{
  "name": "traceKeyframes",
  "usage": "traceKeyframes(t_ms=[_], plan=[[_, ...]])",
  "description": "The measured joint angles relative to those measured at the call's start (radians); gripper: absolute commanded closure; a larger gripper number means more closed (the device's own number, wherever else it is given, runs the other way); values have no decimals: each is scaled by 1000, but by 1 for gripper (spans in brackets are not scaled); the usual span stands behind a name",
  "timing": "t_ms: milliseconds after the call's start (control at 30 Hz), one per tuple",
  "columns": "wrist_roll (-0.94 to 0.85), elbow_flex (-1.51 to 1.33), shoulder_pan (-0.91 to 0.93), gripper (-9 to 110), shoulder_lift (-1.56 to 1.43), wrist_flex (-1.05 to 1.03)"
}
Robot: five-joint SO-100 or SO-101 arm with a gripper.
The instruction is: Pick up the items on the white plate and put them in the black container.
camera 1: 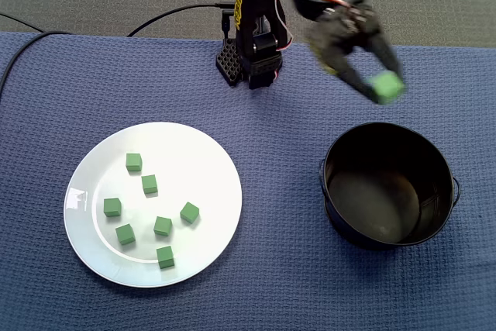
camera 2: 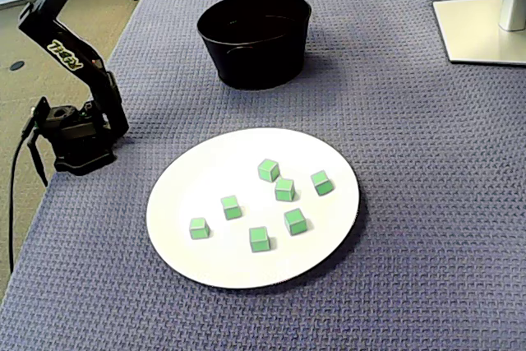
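1. Seven small green cubes (camera 1: 162,226) are scattered on the smooth, round white plate (camera 1: 209,153).
2. One further green cube (camera 1: 390,84) is clamped between the dark fingers (camera 1: 355,77), blurred, near the far rim of the black container (camera 1: 345,156) in a fixed view.
3. Plate and glossy, round container are set well apart on the desk's blue waffle-weave cloth (camera 1: 294,284).

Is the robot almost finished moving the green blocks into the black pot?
No, it has barely begun. The black container looks empty inside, so nothing is in yet. The gripper holds one green cube up, near the container. Seven green cubes on the white plate are left to move.
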State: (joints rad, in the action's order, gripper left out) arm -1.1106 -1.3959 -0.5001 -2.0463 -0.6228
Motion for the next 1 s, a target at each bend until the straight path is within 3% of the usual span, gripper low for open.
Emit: traceKeyframes(t_ms=[200, 400, 767, 1000], plan=[[-3, -225, -175, 102, 95, 15], [77, -472, -215, 102, 227, 198], [190, -502, -192, 100, 506, 301], [195, -555, -184, 80, 522, 319]])
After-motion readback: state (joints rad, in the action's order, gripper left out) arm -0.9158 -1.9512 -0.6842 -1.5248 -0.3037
